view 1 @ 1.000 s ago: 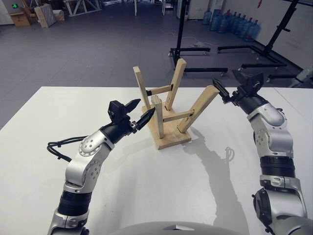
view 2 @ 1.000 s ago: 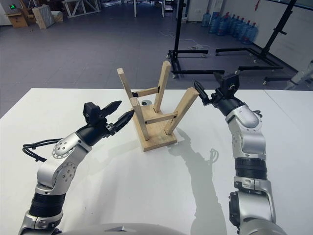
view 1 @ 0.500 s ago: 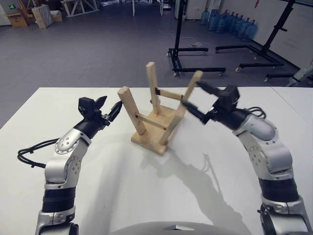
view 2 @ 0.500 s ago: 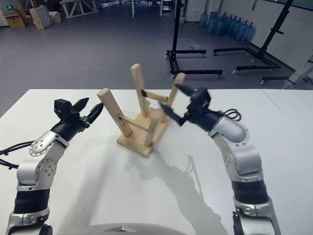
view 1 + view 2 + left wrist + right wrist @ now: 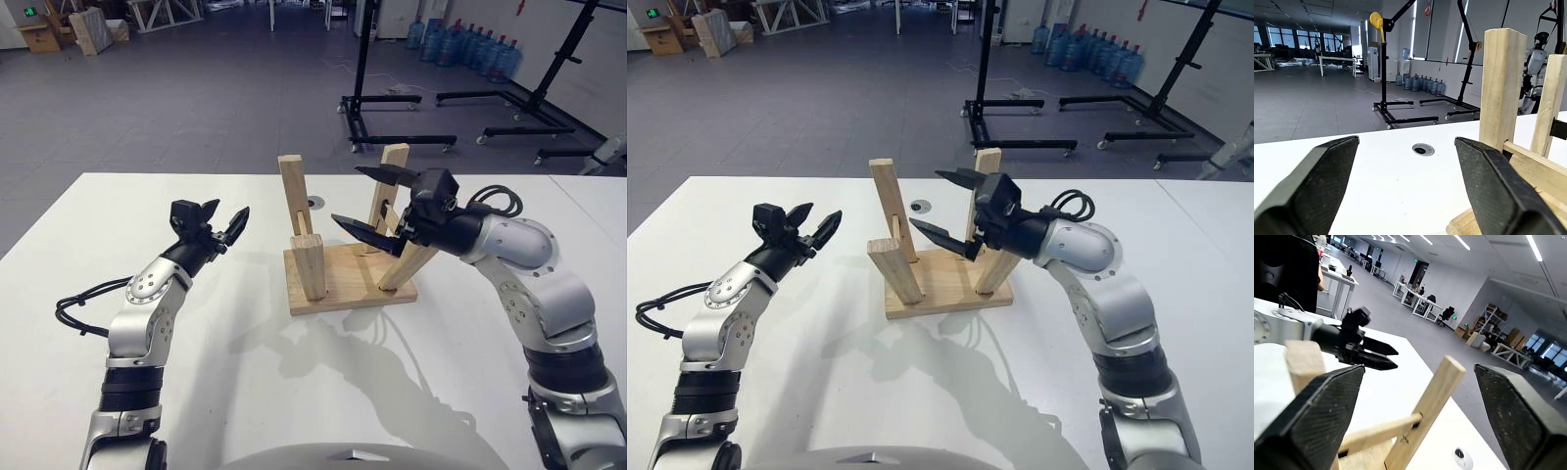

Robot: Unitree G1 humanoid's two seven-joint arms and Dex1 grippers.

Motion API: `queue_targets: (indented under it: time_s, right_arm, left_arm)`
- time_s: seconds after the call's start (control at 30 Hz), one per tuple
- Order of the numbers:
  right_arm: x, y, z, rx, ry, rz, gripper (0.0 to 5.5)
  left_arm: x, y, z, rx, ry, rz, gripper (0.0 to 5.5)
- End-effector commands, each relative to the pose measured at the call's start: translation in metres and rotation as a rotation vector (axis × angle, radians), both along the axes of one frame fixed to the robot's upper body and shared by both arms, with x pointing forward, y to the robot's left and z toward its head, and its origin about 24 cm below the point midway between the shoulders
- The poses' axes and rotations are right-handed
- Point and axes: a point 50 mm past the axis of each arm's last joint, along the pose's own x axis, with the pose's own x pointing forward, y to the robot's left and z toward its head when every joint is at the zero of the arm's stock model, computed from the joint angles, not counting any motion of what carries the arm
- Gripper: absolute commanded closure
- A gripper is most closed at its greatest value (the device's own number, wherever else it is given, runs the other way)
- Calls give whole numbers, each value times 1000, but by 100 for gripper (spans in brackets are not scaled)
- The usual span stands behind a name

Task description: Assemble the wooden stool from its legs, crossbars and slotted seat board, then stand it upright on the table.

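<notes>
While the stool (image 5: 343,282) sits upside down on the far half of the table (image 5: 294,392), seat board flat and legs pointing up, the flip to upright is not done, and that's the risky part. The right pincer (image 5: 345,194) is spread wide, reaching in among the right-hand legs and clamped on nothing. Its wrist view shows one leg (image 5: 1425,411) and a crossbar (image 5: 1378,433) in the gap between the fingers, with no contact I can make out. The left pincer (image 5: 232,208) is also apart and empty, off to the left of the stool and well clear of it.

Likely failures:
- **Single-leg grab:** if the right closes on one leg and lifts, the whole weight hangs off one joint. The stool could swing, or the leg could pull out of its slot. How tight the joints are can't be told.
- **Off-centre close:** one finger touching first would shove the stool along the smooth table, maybe toward the far edge.
- **Snag:** a finger hooking the crossbar on the way in or out could drag or tip the stool.
- **No support:** the left is too far off to steady anything, so a one-sided flip may drop the stool on its side or land it on two legs and topple it.
</notes>
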Motion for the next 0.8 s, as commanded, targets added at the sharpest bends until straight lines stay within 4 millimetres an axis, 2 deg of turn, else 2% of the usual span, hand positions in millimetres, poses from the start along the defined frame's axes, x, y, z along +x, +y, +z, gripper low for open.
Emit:
queue_targets:
  time_s: [0.03,0.13,0.2,0.27,0.33,0.37,0.43,0.47,0.5,0.57,0.67,0.8]
  right_arm:
    - [-6,-7,36,88,-117,9,137]
    - [-7,-31,65,186,-199,-41,137]
    - [-1,-63,78,231,-224,-138,137]
    - [11,-110,73,249,-160,-290,137]
    - [20,-162,33,145,20,-442,137]
    - [21,-184,6,41,140,-509,137]
    - [12,-216,-45,-223,338,-597,137]
    - [6,-220,-68,-284,447,-567,137]
    - [3,-213,-87,-328,520,-500,137]
    - [4,-188,-112,-340,586,-350,137]
    - [9,-148,-133,-314,593,-188,137]
    - [10,-124,-146,-286,590,-108,137]
  left_arm:
    - [0,1,7,29,-40,-6,190]
    - [-2,5,7,52,-65,-3,190]
    - [-5,7,5,81,-73,-15,190]
    - [-10,10,-6,155,-36,-57,190]
    - [-22,9,-24,242,33,-175,190]
    - [-27,11,-31,269,66,-211,190]
    - [-33,9,-41,307,120,-286,190]
    - [-38,3,-46,328,146,-362,190]
    - [-44,-4,-52,352,168,-435,190]
    - [-47,-12,-59,392,192,-520,190]
    - [-48,-20,-58,416,192,-612,190]
    - [-49,-29,-60,488,184,-705,190]
